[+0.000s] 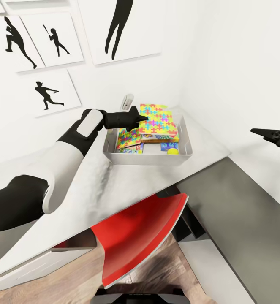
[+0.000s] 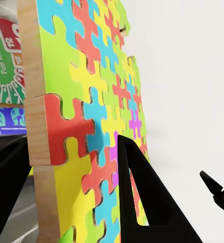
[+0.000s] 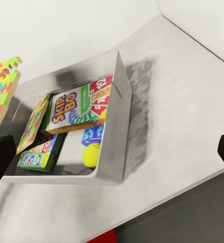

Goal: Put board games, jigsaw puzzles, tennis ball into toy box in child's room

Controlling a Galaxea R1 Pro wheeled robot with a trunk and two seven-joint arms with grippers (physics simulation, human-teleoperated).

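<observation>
Worktop (image 1: 93, 190) in front carrying tray (image 1: 150, 158) with ball (image 1: 172, 150), boxes and one puzzle already inside; left tool (image 1: 142, 118) clenched on second puzzle (image 1: 159, 120) above — best lowered level before release; right tool (image 1: 258, 132) apparently released, aside.

Bright jigsaw puzzle (image 1: 158, 121) held tilted over toy box (image 1: 148, 157) w/ Skip-Bo box (image 3: 74, 107), tennis ball (image 3: 91, 154) inside.
</observation>
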